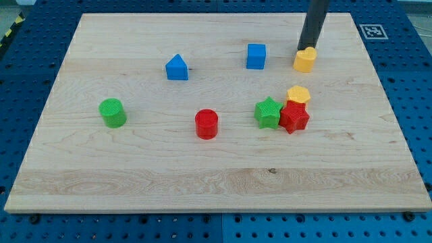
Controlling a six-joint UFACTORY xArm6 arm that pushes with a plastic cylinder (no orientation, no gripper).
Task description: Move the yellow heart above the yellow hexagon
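Observation:
The yellow heart (pixel 305 60) lies near the view's top right of the wooden board. My tip (pixel 307 48) touches its upper edge, with the dark rod rising toward the view's top. The yellow hexagon (pixel 298 94) lies below the heart, toward the view's bottom, and is pressed against a red star (pixel 294 117).
A green star (pixel 268 113) sits left of the red star. A blue cube (pixel 256 56) lies left of the heart. A blue house-shaped block (pixel 177 67), a red cylinder (pixel 206 124) and a green cylinder (pixel 113 112) lie further left. The board's right edge (pixel 385 101) is close.

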